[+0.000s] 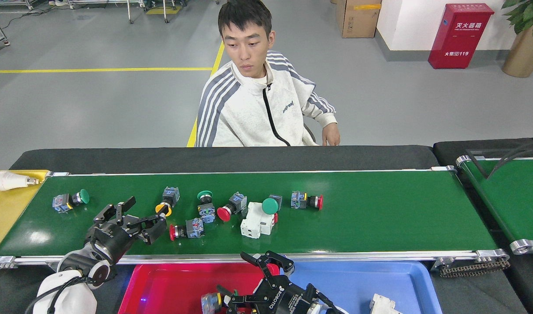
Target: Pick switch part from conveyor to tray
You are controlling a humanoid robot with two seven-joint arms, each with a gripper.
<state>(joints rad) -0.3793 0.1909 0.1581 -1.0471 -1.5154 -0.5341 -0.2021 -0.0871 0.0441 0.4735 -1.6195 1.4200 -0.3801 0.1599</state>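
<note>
Several switch parts lie on the green conveyor (380, 218): a green one (70, 200) at far left, a yellow one (165, 204), a green one (204, 205), two red ones (229, 207) (186, 229), a green one (271, 205) and a red one (306, 200). My left gripper (138, 219) hovers open over the belt, just left of the yellow part. At the bottom edge my right gripper (244, 279) is spread open above the red tray (162, 288). A grey-blue switch part (210, 301) lies in that tray at its lower fingertip.
A white breaker block (255, 220) lies mid-belt. A blue tray (358, 283) beside the red one holds a white part (382, 303). A yellow tray (5, 209) at left holds a bulb (9, 180). A person sits behind the conveyor. A second green belt (510, 200) is at right.
</note>
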